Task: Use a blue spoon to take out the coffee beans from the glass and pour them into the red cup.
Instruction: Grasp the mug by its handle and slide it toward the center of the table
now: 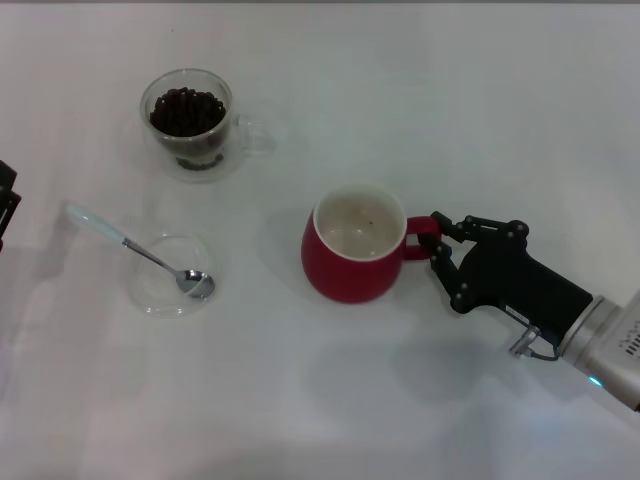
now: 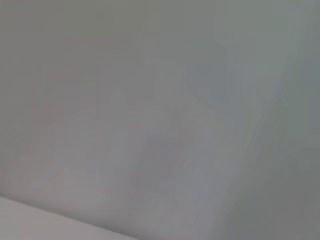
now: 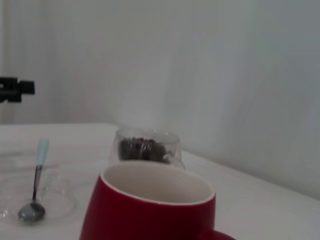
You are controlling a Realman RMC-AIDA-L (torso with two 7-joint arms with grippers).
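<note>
Plain white tabletop (image 1: 420, 90) across the whole head view, pale wall (image 3: 225, 75) rising behind it in the right wrist view. Left wrist view: only blank pale surface, nothing to pick out.

Far left edge of the table, a sliver of the left gripper (image 1: 6, 205), parked well away from everything; whether its fingers are open or closed, cannot tell.

Next along, the blue spoon (image 1: 140, 252), metal bowl resting in the shallow clear dish (image 1: 150, 290), pale handle angled out over the rim, away from the right gripper. Beyond the dish, the glass (image 1: 188, 122) heaped with coffee beans (image 1: 186, 110), upright, its clear handle pointing toward the right gripper's side. Both well apart from that gripper.

Centre: the red cup (image 1: 352, 252), upright, white inside seemingly bare but for a speck, directly ahead of the right gripper.

Right: the right gripper (image 1: 437, 243), black fingers (image 1: 445, 222) either side of the cup's red loop handle (image 1: 420, 238), tips right at the handle; jaws nearly shut, closed on it.
</note>
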